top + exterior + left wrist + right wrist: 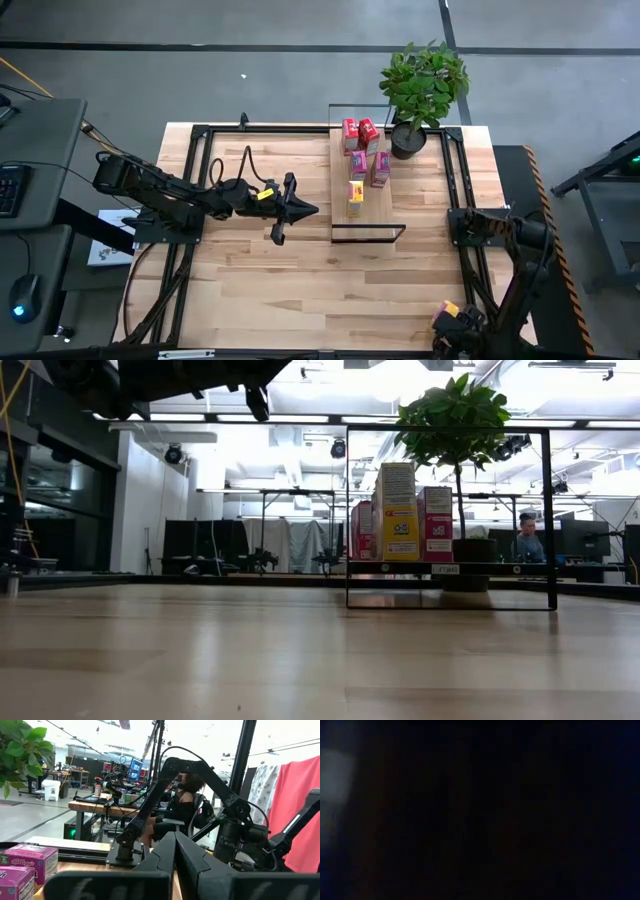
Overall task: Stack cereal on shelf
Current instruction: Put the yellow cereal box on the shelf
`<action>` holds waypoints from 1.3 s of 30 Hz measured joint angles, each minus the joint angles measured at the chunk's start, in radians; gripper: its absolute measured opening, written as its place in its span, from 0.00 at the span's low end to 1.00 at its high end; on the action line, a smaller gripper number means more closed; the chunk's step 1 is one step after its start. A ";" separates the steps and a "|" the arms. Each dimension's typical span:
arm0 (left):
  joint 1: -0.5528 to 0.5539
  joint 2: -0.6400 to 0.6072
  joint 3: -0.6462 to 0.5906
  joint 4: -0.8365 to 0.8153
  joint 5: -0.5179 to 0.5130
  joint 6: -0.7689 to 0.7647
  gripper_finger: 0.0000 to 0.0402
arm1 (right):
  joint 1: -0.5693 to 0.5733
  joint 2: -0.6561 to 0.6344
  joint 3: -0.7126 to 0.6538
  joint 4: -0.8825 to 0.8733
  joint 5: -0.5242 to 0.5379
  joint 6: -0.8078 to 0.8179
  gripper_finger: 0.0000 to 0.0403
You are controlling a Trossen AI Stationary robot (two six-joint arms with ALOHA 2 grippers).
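The left arm reaches in from the counter's [300, 290] left side, stretched out high toward the middle. Its end effector, the left end effector [305, 209], hangs above bare wood just left of the shelf [372, 212], apart from it. Its two dark fingers [170, 855] are pressed together with nothing between them, as the left wrist view shows.

Next comes the shelf, a long narrow light-wood plank with a thin black frame, lying lengthwise away from the counter's front edge, right of centre. Five of the six cereal boxes sit on it. Two red boxes [358, 133] stand side by side at its far end. Just nearer are two pink-purple boxes [369, 166], close together. A single yellow box comes nearest, around the plank's middle. The near end of the plank is bare. In the low view a yellow box [398, 512] stands upright, fronting the row, with a pink-purple one [435, 524] beside it.

A potted plant [421, 88] stands just beyond the shelf's far right corner.

The right arm reaches down at the counter's near right corner. Its end effector, the right end effector [452, 322], sits at the edge; its fingers are part open.
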 joint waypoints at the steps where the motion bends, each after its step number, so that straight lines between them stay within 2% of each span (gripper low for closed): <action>1: 0.000 0.000 0.000 0.000 0.000 0.000 0.00 | 0.004 0.006 0.001 -0.002 0.006 0.005 0.62; 16: 0.000 0.000 0.000 0.002 0.000 0.000 0.00 | 0.049 0.085 0.000 -0.074 0.148 0.082 0.62; 25: 0.000 0.000 0.000 0.002 0.000 0.000 0.00 | 0.046 0.139 -0.003 -0.131 0.330 0.082 0.61; 39: 0.000 0.000 0.000 0.002 0.000 0.000 0.00 | -0.071 0.144 -0.006 -0.174 0.483 -0.042 0.61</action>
